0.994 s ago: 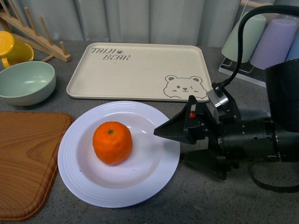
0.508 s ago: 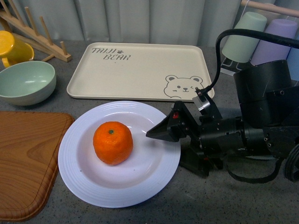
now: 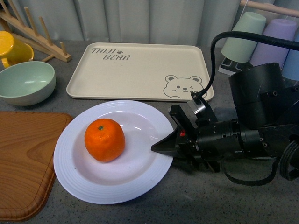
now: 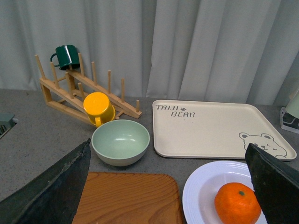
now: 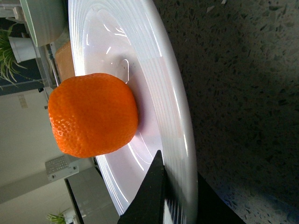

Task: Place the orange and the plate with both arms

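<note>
The orange [image 3: 104, 140] sits inside the plate [image 3: 140, 173], a little left of its middle, in the lower centre of the front view. We judge the fruit half of the job done, since it rests in the dish with neither arm touching it. What is left, as we read it, is the plate itself. It lies flat on the counter [image 3: 210, 205] just below the bear tray [image 3: 135, 70], and we cannot tell where it is meant to end up.

The orange is round and slightly flattened, with dimpled matte peel and a green stem dot on top. The plate is glossy white, faintly lilac and deep, with concentric ridges around a wide rim. It looks smooth and slippery to us.

The right gripper [image 3: 161, 148] is at the plate's right rim, its arm filling the right of the frame. In the right wrist view one black finger lies on top of the rim and the other shows beneath it, so the jaws look pinched on the rim. The left gripper [image 4: 167, 145] has its jaws spread wide and holds nothing.

Further out, the tray is matte beige and rectangular with rounded corners. A smooth mint bowl [image 3: 25, 81] sits at mid left. A grained wooden board [image 3: 28, 158] lies at lower left, just beside the plate. The counter is speckled grey.
</note>
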